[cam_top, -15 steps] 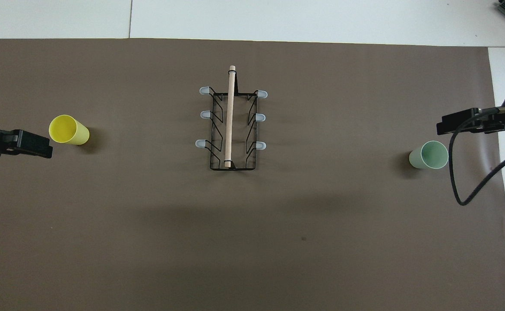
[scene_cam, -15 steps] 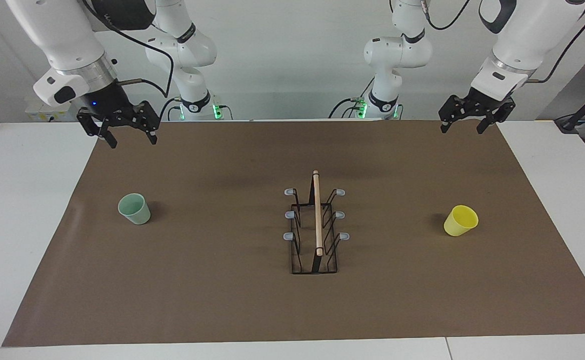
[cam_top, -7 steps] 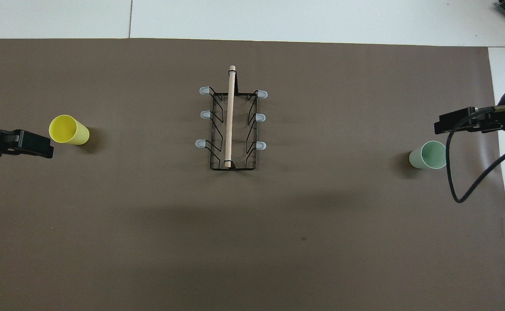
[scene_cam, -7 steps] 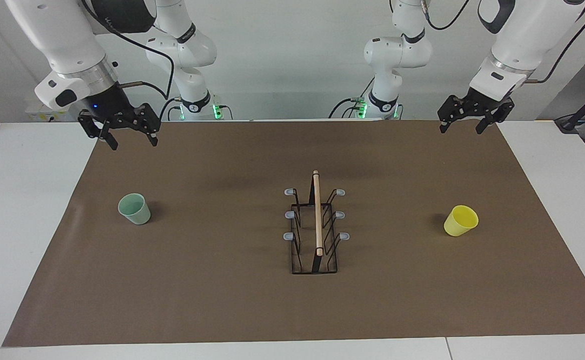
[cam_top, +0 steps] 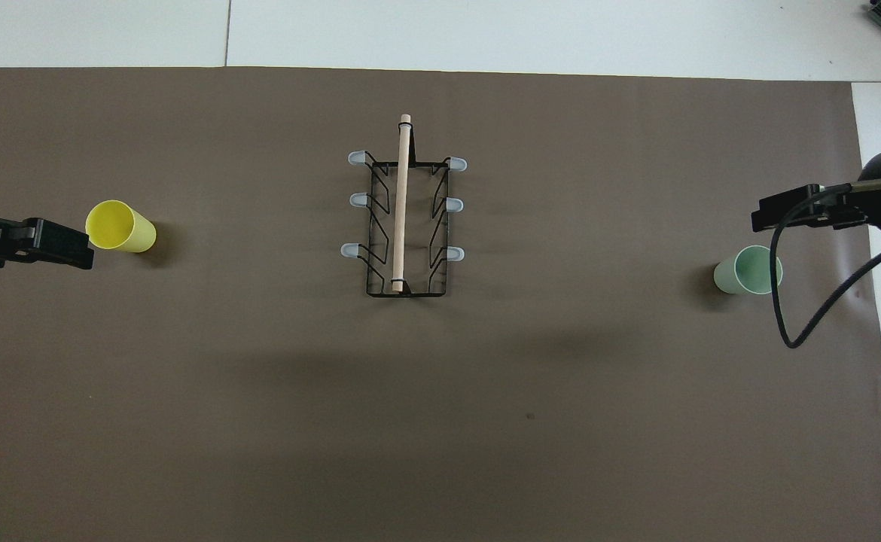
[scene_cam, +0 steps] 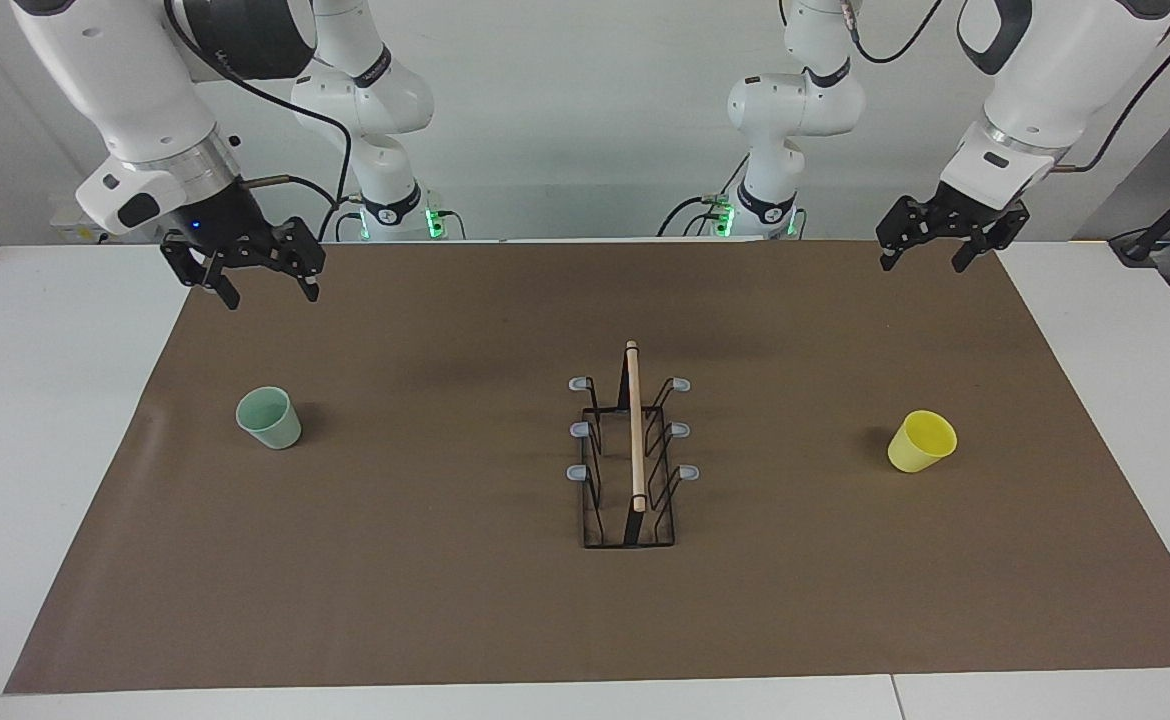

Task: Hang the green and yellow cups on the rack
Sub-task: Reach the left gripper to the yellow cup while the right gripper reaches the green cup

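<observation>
The pale green cup stands upright on the brown mat toward the right arm's end. At the left arm's end of the mat the yellow cup also stands upright. Between them in the middle is the black wire rack, with a wooden rod on top and bare grey-tipped prongs. My right gripper hangs open and empty over the mat corner by its base, apart from the green cup. Over the other robot-side corner my left gripper is open and empty too.
The brown mat covers most of the white table. A black cable loops down from the right arm near the green cup. Only the two cups and the rack stand on the mat.
The right gripper has shifted slightly toward the table's middle and a little lower. The left gripper has barely moved. Cups and rack are where they were.
</observation>
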